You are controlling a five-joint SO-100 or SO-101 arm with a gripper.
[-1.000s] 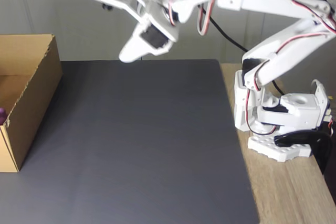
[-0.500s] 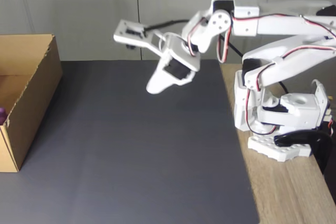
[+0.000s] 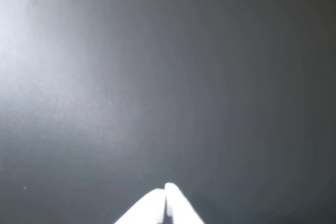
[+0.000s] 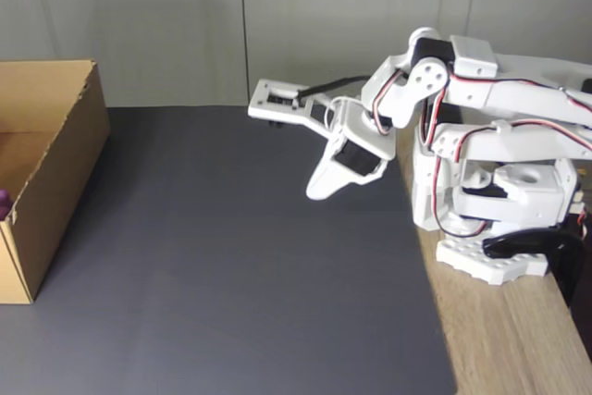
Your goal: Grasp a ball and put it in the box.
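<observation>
A purple sliver of the ball is seen inside the box at its left edge. The gripper, fingertips pressed together and empty, has been pulled back from the box toward the arm base over the dark surface. Task judged complete.
</observation>
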